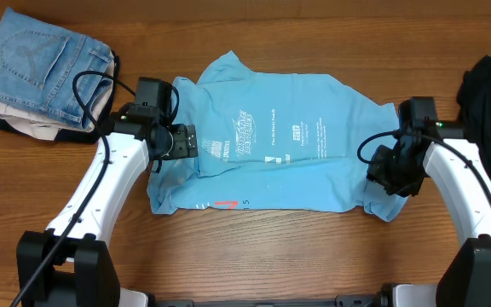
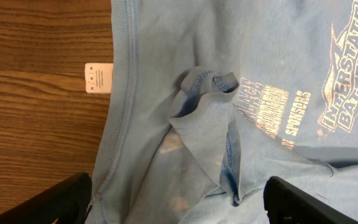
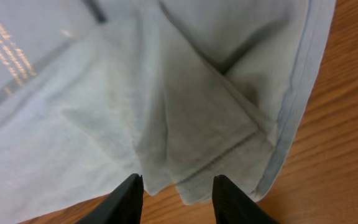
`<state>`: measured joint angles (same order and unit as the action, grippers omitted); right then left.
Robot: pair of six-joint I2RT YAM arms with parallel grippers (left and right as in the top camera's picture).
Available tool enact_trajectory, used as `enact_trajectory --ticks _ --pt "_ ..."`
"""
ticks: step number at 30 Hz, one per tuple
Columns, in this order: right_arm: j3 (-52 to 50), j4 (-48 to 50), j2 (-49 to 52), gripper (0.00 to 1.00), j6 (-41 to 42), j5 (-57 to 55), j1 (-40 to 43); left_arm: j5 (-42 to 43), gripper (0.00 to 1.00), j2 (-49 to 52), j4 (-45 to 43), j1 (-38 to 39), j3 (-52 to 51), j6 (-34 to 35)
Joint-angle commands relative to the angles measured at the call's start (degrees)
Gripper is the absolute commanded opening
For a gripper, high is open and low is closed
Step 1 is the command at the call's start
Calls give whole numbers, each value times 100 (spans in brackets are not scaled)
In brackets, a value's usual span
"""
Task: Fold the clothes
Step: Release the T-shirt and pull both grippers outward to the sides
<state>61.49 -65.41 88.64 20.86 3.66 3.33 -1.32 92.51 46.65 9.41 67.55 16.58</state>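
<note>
mid-frame overhead, shows t-shirt (image 1: 280, 141) lower edge seemingly folded in; left gripper (image 2: 191, 199) released, right gripper (image 3: 178, 199) closing; needs more folds.

The T-shirt (image 1: 297, 162) under me is soft, matt knitted cloth with raised stitching along its hems, and its printed lettering (image 2: 347, 81) looks dry and cracked. The table (image 1: 271, 256) is smooth brown wood with a clear grain and a faint sheen. My left fingers (image 2: 48, 202) and right fingers (image 3: 120, 202) are matt black plastic, my left arm's shell (image 1: 113, 183) is smooth white plastic, and the jeans (image 1: 32, 60) are coarse, faded denim.
</note>
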Motion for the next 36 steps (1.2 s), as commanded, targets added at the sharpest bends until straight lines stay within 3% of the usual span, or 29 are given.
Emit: enact_trajectory --ticks 1,15,18,20,27,36 --pt "-337 116 11 37 26 31 13 -57 92 -42 -26 -7 157 15" --pt "-1067 621 11 36 192 -57 13 -57 95 -39 -44 -7 157 15" --pt "-1062 951 11 11 192 -79 20 -57 95 -39 -37 -7 157 15" --pt "-927 1054 11 4 188 -278 66 -55 95 -39 4 -7 157 13" --pt "105 815 11 4 -177 -595 442 -57 93 -37 125 -7 157 15" --pt "109 1137 15 4 -173 -636 1449 -63 93 -37 103 -7 157 13"
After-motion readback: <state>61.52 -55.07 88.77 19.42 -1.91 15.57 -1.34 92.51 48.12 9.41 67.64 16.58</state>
